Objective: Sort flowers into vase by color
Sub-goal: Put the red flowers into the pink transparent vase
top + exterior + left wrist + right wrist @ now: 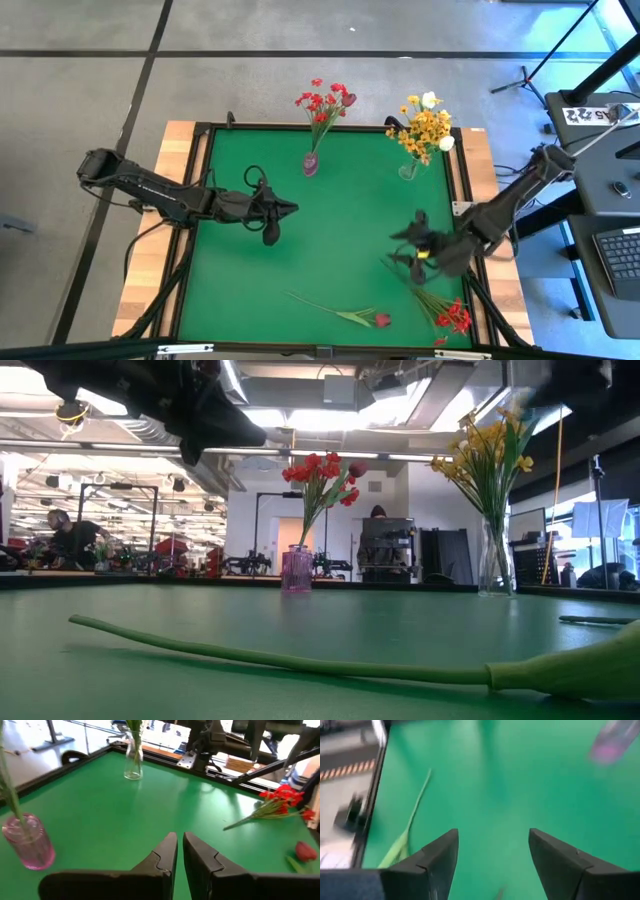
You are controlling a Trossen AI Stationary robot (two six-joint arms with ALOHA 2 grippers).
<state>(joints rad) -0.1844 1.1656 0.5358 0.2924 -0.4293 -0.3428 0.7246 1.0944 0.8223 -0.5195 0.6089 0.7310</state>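
A pink vase [311,163] at the far edge holds red blossom stems [322,102]. A clear vase [409,170] to its right holds yellow-orange blossoms [427,127] with white buds. A dark red bud on a long green stem [340,312] lies flat near the near edge. A red blossom cluster [447,313] lies flat at the near right corner. My left gripper [179,851] hovers over the table's left half, shut and empty. My right gripper [492,865] hangs open above the right side, just far of the red cluster.
Raised black rim [463,190] frames the green mat; wooden table edges lie outside it. Bare mat [340,235] spreads between the two arms. In the low view the lying stem [280,658] crosses the foreground. A desk with a keyboard [621,256] stands right of the table.
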